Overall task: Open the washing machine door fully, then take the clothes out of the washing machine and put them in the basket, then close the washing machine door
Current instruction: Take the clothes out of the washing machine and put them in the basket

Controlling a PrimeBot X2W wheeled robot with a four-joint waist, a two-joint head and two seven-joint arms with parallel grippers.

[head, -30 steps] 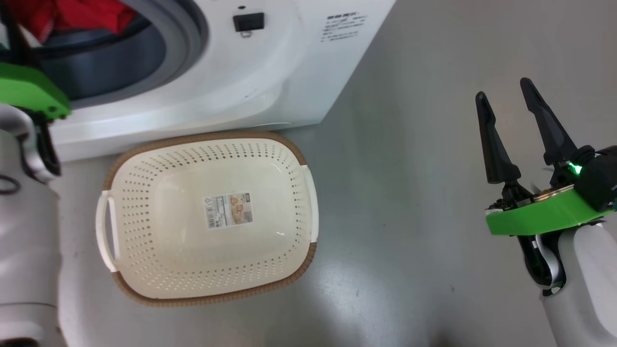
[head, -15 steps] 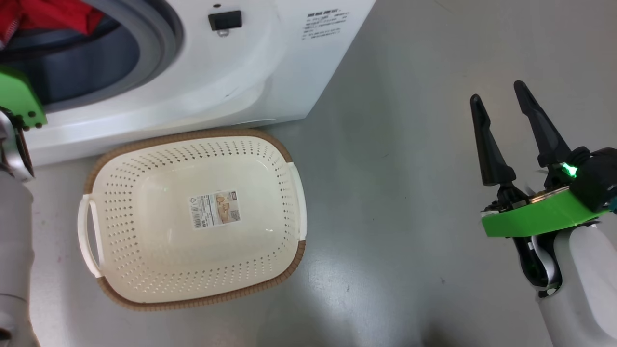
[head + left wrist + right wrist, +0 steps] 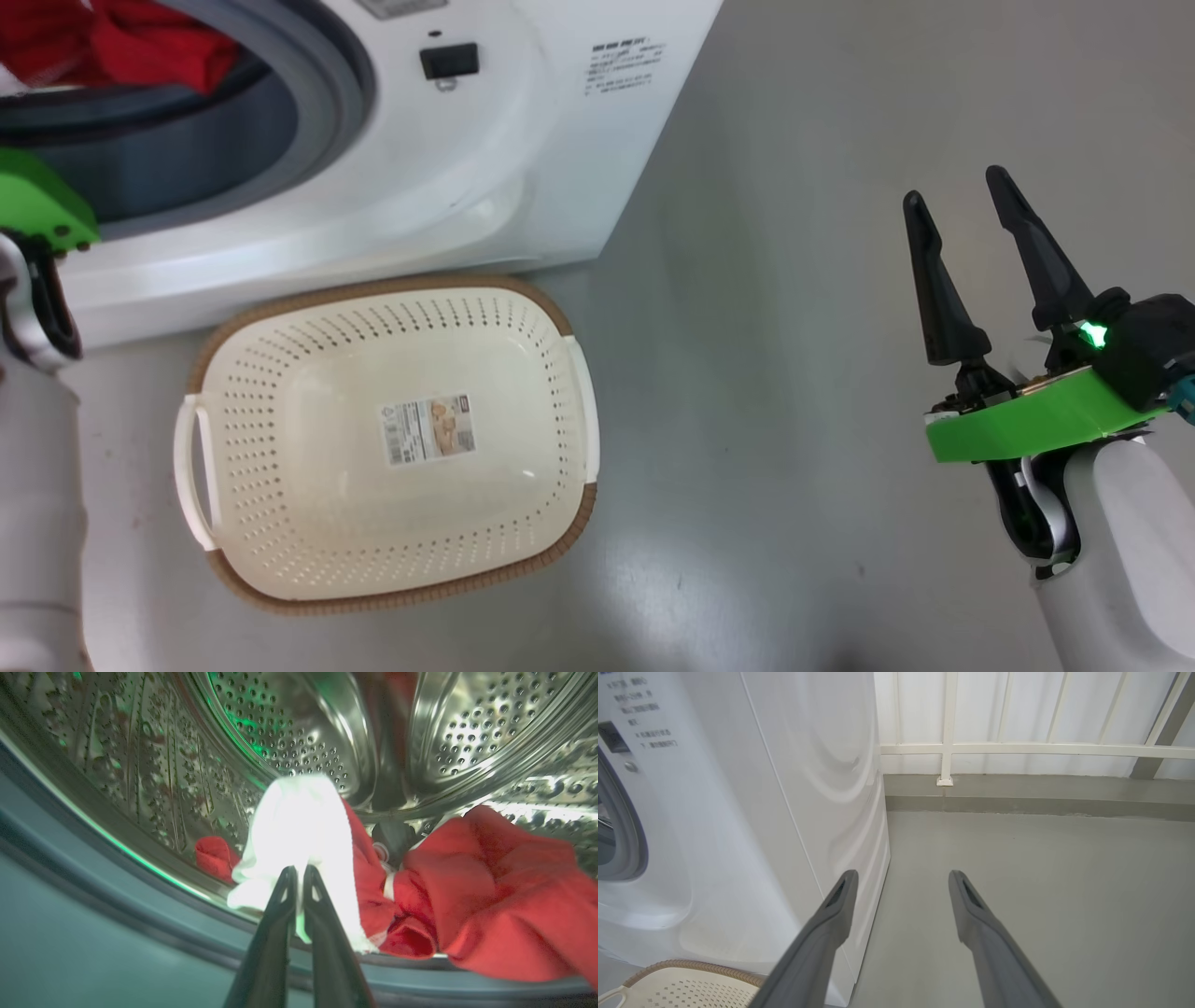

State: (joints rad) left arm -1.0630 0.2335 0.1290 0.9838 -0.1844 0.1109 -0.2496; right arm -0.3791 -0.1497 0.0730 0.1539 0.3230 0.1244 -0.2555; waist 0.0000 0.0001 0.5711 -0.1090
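- Clothes (image 3: 472,886) are what I am after. The red fabric is heaped inside the washing machine (image 3: 523,168), low at the front of its steel drum (image 3: 472,723) and spilling toward the grey rubber ring (image 3: 350,84).
- A white cloth (image 3: 299,821) lies on that heap at the mouth of the washing machine. It stands up in a peak because it is pinched near its lower edge.
- My left gripper (image 3: 299,871) reaches into the washing machine's opening, its two fingers pressed together on the white cloth. I read that as a real pinch, though the cloth is washed out by glare and I cannot tell how deep the bite goes.
- Right at the foot of the washing machine, below the opening, the basket (image 3: 392,597) stands on the floor (image 3: 794,373). I judge it was set there so a garment drawn out needs only a short drop. It holds no clothes yet.
- My right gripper (image 3: 952,185) hangs off to the washing machine's right, well apart from it, over bare floor. Its jaws are spread wide with nothing between them, which I take as parked out of the left arm's way.
- With my arm inside the drum, the door step looks done, and unloading has hardly started.
- Next I would draw the white cloth out over the ring and down to the basket. I would watch that red fabric caught under it does not drag along and land on the floor.
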